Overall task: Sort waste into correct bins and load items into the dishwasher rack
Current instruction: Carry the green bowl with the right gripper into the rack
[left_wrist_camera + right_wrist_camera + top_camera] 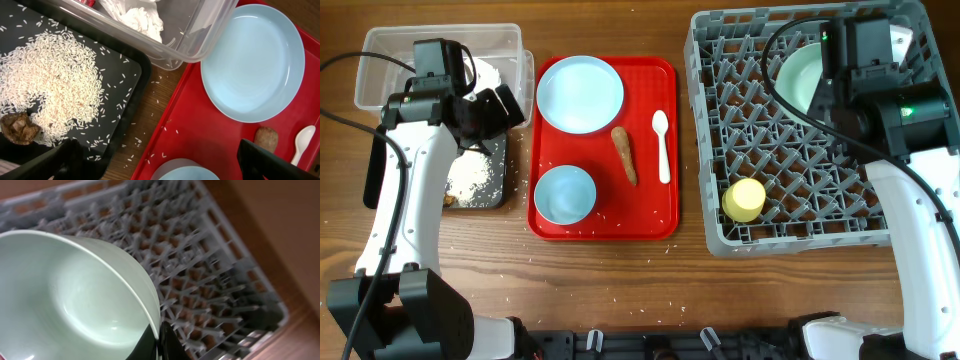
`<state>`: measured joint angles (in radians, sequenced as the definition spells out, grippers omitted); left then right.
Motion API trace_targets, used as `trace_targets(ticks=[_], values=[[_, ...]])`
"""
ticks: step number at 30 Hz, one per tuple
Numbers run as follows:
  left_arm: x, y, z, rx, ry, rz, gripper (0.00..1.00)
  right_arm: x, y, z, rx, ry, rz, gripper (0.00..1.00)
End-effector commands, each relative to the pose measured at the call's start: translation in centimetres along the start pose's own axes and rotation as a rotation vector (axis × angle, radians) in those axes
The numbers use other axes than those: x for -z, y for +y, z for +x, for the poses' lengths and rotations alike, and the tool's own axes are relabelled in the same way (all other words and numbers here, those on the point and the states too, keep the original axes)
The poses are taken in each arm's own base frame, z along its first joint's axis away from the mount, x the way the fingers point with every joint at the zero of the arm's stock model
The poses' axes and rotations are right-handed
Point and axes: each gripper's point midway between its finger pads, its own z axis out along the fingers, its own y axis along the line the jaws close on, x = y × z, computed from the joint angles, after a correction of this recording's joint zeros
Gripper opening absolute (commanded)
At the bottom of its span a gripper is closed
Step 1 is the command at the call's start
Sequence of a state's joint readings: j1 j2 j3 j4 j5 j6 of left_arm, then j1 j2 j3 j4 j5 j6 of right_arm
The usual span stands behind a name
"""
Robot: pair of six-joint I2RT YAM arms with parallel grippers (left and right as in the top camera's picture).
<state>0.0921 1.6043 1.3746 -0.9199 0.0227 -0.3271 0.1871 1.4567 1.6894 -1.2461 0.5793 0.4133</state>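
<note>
Mint bowl [65,300] pinched by right gripper [157,341]; second bowl [565,193] on tray [650,215]; one plate [580,93]; left gripper [160,162] spread open.

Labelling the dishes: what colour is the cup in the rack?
Yellow; the cup shows best in the overhead view.

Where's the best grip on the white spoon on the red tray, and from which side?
Mid-handle, from straight above. The white spoon lies flat on the red tray, bowl end toward the far edge, handle running back toward the robot, so pinch across the thin handle, left to right. The brown stick lies apart on its left, likely leaving room there.
</note>
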Motion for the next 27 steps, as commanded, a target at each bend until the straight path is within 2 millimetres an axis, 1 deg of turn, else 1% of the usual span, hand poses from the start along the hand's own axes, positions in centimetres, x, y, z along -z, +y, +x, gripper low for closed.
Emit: trace_targets(ticks=[1,5,7,11,13,17,19,22,23,25,27], values=[[1.0,0.2,-0.8,-0.001,-0.038,-0.005,1.00,-0.9,-1.3,-1.1,-0.012,-0.048,0.137,0.05],[1.0,0.2,-0.8,-0.001,-0.038,-0.005,1.00,-2.1,-0.5,-0.8,0.038,-0.018,0.149,0.04],[1.0,0.2,-0.8,-0.001,-0.038,-0.005,1.00,-2.9,0.0,-0.6,0.111,0.003,0.155,0.04],[1.0,0.2,-0.8,-0.001,-0.038,-0.005,1.00,-4.5,1.1,-0.1,0.191,0.038,0.169,0.04],[1.0,0.2,-0.8,-0.001,-0.038,-0.005,1.00,-5.1,1.6,-0.3,0.227,0.030,0.199,0.04],[1.0,0.2,-0.8,-0.001,-0.038,-0.005,1.00,-6.3,3.9,-2.0,0.303,-0.055,0.260,0.04],[1.0,0.2,-0.8,-0.001,-0.038,-0.005,1.00,-7.1,5.2,-3.4,0.281,-0.119,0.279,0.04],[1.0,0.2,-0.8,-0.001,-0.038,-0.005,1.00,-9.2,8.1,-5.4,0.255,-0.204,0.252,0.04],[1.0,0.2,-0.8,-0.001,-0.038,-0.005,1.00,-10.2,9.3,-6.2,0.271,-0.235,0.247,0.04],[1.0,0.2,-0.8,-0.001,-0.038,-0.005,1.00,-11.6,10.8,-6.9,0.325,-0.264,0.247,0.04],[1.0,0.2,-0.8,-0.001,-0.038,-0.005,1.00,-13.4,12.5,-7.3,0.419,-0.285,0.261,0.04]])
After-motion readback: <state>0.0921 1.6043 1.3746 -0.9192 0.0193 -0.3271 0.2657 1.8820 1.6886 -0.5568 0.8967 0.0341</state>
